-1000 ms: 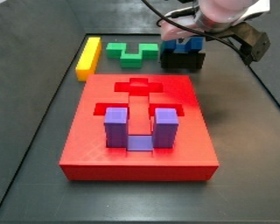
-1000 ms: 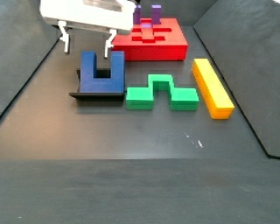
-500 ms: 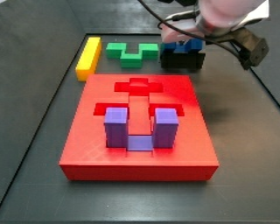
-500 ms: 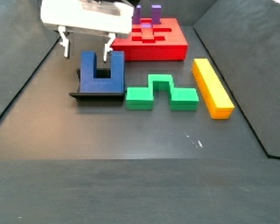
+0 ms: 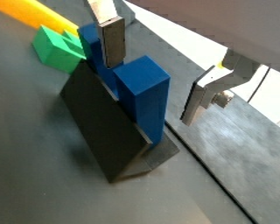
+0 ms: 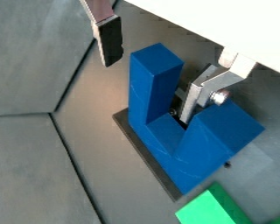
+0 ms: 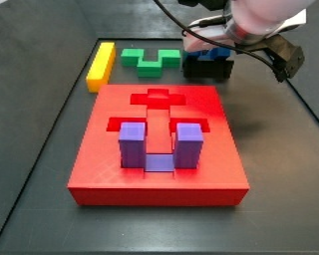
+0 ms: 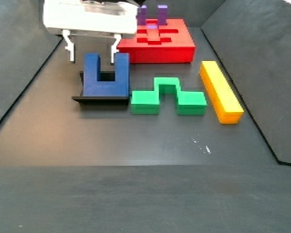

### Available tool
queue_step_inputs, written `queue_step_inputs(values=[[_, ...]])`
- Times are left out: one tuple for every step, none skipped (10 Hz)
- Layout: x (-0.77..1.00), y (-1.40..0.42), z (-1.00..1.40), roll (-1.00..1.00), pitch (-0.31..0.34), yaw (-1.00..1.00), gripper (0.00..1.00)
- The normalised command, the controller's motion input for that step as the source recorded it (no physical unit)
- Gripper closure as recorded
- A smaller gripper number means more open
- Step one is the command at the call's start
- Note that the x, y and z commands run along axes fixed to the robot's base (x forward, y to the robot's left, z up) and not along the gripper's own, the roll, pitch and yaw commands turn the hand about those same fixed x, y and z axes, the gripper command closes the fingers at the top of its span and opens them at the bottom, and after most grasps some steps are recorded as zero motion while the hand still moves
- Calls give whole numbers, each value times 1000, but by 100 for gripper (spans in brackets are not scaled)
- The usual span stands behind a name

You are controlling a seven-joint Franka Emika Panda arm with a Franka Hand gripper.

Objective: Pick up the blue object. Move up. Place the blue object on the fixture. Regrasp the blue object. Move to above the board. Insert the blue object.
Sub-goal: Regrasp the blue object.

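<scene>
Blue object [image 8: 105, 75] stands on the fixture [image 8: 102, 97], prongs up, base down against the black bracket; in a wrist view [image 6: 178, 114] the U shape is plain, fixture plate [image 6: 166, 171] under it. Gripper [image 8: 91, 45] sits low over the blue object, fingers spread wide, nothing pinched: one finger [image 6: 108, 39] is outside a prong with a gap, the other finger [image 6: 206, 87] is down in or next to the slot between the prongs; contact cannot be told. In a wrist view the fingers [image 5: 108, 39] flank a blue prong [image 5: 143, 92], the far finger [image 5: 206, 92] well apart from it.

Green notched block [image 8: 167, 96] lies just beside the fixture's edge, small gap. Yellow bar [image 8: 221, 89] lies beyond the green one, parallel to the tray wall. Red board [image 7: 156, 144] is well apart from the fixture in a side view, with a purple U-shaped block [image 7: 156, 144] seated in its recess and a cross-shaped recess [image 7: 159, 99] open nearer the fixture. Dark floor [image 8: 148, 173] is open in front of the pieces; open strip between the fixture and side wall.
</scene>
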Motion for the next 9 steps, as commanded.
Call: queue_step_inputs(values=[[149, 0, 0, 0, 394, 46, 0], [169, 0, 0, 0, 283, 0, 0], [311, 0, -11, 0, 314, 23, 0], [489, -49, -143, 3, 280, 129, 0], [429, -51, -109, 3, 260, 143, 0], [451, -131, -57, 86, 297, 197, 0], [334, -60, 0, 17, 280, 166, 0], [0, 0, -20, 0, 0, 0, 0], [0, -20, -126, 0, 100, 0, 0]])
